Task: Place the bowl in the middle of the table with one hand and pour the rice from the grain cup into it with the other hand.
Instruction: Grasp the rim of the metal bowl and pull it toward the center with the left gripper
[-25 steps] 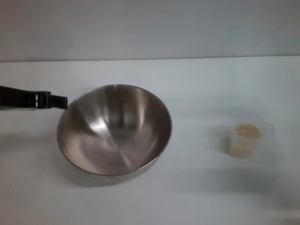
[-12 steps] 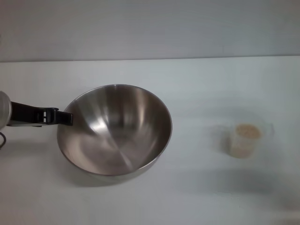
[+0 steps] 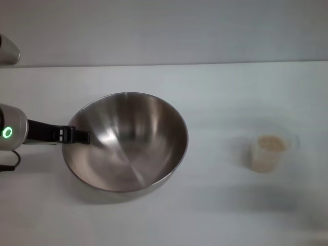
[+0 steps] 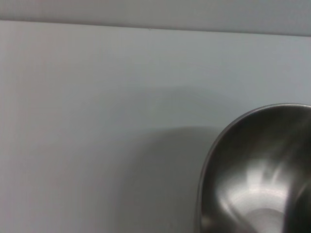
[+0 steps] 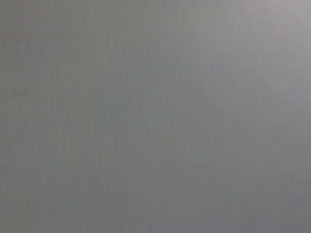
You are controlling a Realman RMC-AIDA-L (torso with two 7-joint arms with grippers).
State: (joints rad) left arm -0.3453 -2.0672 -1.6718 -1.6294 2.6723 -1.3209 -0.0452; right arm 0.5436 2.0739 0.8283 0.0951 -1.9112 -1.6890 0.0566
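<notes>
Step in hand: bowl grasp. Left gripper (image 3: 82, 137) at left rim of large shiny steel bowl (image 3: 128, 143), left of centre on white table (image 3: 215, 92); grip state indeterminable. Small clear rice-filled cup (image 3: 269, 152) well right, untouched. Next: secure rim, shift bowl to centre

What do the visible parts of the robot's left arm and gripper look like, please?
The left arm ends in a rounded silver-grey wrist housing bearing a glowing green ring light, with a dark cable looping beneath it. The left gripper is slim, black and bar-shaped. The right arm is not in view.
</notes>
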